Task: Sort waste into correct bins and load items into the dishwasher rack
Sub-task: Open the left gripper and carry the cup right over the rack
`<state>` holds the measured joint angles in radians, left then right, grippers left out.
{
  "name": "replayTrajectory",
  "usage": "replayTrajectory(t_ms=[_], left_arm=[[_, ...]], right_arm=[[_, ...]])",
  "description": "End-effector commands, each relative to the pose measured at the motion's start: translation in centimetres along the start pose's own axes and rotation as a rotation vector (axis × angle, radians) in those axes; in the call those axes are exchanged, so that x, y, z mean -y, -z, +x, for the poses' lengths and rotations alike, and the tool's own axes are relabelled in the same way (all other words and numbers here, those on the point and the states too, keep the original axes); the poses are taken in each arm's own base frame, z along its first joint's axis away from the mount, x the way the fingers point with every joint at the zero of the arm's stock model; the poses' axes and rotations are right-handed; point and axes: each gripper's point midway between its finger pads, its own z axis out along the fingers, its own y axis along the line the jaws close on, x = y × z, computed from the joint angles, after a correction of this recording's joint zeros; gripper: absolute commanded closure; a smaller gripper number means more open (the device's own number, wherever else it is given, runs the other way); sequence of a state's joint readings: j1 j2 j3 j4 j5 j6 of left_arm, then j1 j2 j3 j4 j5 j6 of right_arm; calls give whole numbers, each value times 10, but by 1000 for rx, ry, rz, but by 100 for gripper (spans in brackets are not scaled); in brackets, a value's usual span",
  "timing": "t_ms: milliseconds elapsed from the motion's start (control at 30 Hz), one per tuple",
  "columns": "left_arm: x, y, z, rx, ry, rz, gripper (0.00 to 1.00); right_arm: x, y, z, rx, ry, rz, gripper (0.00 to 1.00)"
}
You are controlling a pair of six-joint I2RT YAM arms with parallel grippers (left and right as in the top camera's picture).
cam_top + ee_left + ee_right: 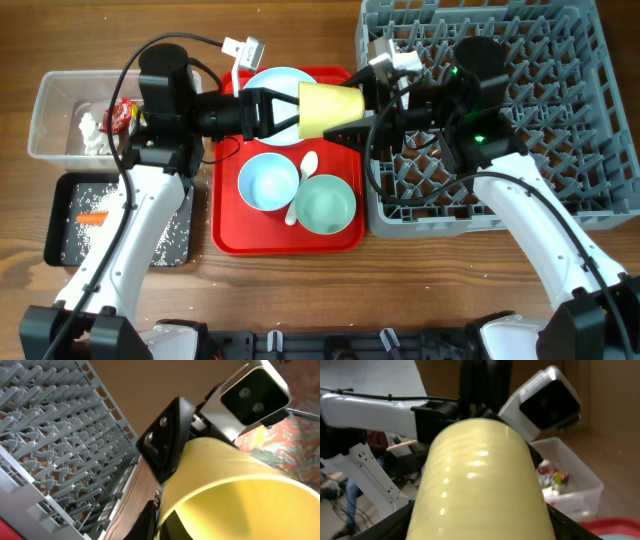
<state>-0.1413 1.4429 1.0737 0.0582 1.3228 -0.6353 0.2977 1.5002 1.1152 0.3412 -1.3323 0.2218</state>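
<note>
The small yellow cup (330,108) lies on its side in the air above the red tray's far right corner, held by my left gripper alone. My left gripper (290,112) pinches the cup's rim wall, one finger inside and one outside (159,520). My right gripper (372,115) is part open around the cup's base, fingers on both sides (480,525). The grey dishwasher rack (560,120) stands at the right, also in the left wrist view (60,435). A pale blue plate (280,82), two bowls (268,182) (325,203) and a white spoon (303,175) are on the tray.
The red serving tray (228,235) is in the middle. The clear tub (50,110) at far left holds tissue (90,130) and wrappers (122,117); it shows in the right wrist view (575,485). The black tray (60,215) holds a carrot (92,218) and rice (170,235).
</note>
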Motion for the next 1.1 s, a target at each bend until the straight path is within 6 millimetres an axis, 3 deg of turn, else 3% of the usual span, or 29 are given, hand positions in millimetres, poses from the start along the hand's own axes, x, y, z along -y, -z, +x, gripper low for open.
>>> replayTrajectory(t_ms=[0, 267, 433, 567, 800, 1067], left_arm=[[9, -2, 2, -26, -17, 32, 96], [10, -2, 2, -28, -17, 35, 96], [10, -2, 2, -28, -17, 35, 96], [10, -2, 2, -27, -17, 34, 96], [6, -1, -1, -10, -14, 16, 86], [-7, 26, -18, 67, -6, -35, 81]], right_arm=[[-14, 0, -13, 8, 46, -57, 25], [-14, 0, -11, 1, 13, -64, 24], [-14, 0, -11, 1, 13, -64, 38], [-14, 0, -11, 1, 14, -64, 39], [-14, 0, -11, 2, 15, -64, 43], [-9, 7, -12, 7, 10, -41, 46]])
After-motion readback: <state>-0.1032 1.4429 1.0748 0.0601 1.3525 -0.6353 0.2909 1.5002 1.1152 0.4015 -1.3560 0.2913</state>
